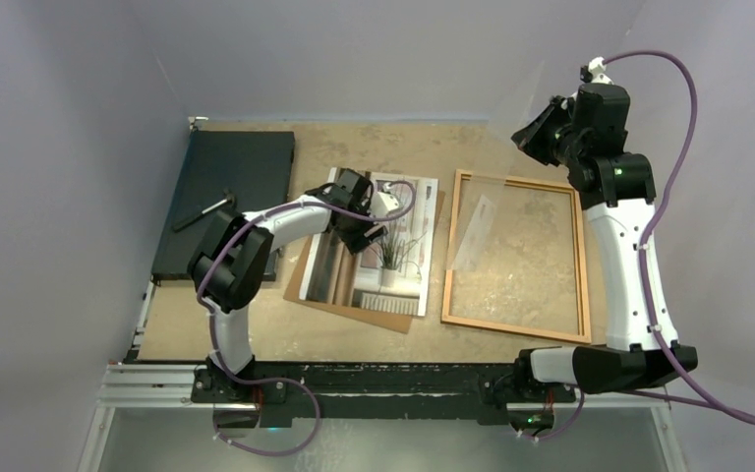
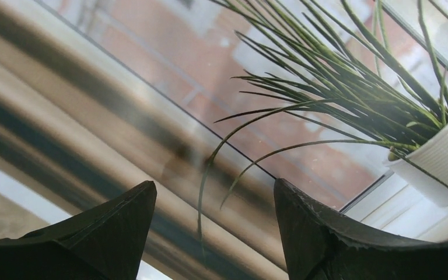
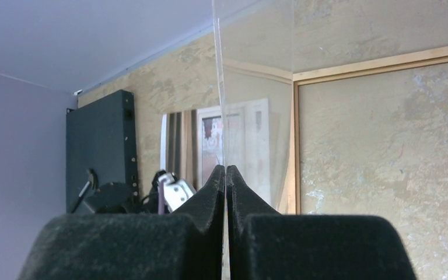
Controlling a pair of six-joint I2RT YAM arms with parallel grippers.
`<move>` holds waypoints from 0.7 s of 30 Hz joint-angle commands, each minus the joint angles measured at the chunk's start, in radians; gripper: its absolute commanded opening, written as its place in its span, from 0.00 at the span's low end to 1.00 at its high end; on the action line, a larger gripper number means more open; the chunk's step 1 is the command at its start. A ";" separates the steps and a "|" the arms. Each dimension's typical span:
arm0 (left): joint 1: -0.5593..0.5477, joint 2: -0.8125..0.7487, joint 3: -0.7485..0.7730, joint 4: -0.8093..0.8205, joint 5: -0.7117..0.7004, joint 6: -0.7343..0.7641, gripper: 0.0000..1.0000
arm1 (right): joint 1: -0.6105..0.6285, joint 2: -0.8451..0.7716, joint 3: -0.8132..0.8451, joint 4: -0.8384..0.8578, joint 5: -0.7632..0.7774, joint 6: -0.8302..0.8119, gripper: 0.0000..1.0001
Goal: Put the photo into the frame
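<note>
Your left tool [image 1: 359,224] is spread wide open right over the photo [image 1: 393,251], which lies flat on the surface [image 1: 403,147] just left of the frame [image 1: 514,329], not inside it. In the left wrist view both black fingers [image 2: 111,233] sit well apart, with the printed spiky plant and its white pot showing between and beyond them, nothing pinched. I honestly can't tell if the tips touch the paper. The photo rests on a brown backing board [image 1: 393,320] that pokes out past its near and left edges, and the pair sits a bit crooked compared with the frame. The frame itself lies flat, its orange-brown border around nothing but bare surface. Your right tool [image 3: 226,175] is clenched tight on a clear glass pane [image 3: 256,58], seen nearly edge-on in the right wrist view. In the top view that tool is raised near the frame's far right corner, and the pane shows as a pale glare over the frame's left half. Farther left of the frame, beyond the photo, there's a dark mat [image 1: 241,167] with a thin black stick-like thing [image 1: 204,211] lying on it; too small to say what it is.
</note>
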 commanded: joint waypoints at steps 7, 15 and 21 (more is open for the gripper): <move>0.110 0.062 -0.053 -0.023 -0.244 0.073 0.71 | -0.004 0.004 0.106 0.033 -0.057 0.003 0.00; 0.084 -0.074 0.228 -0.231 0.042 -0.112 0.94 | -0.005 0.014 0.218 -0.011 0.043 -0.024 0.00; 0.009 0.023 0.434 -0.251 0.176 -0.271 0.98 | -0.008 0.004 0.259 -0.028 0.108 -0.023 0.00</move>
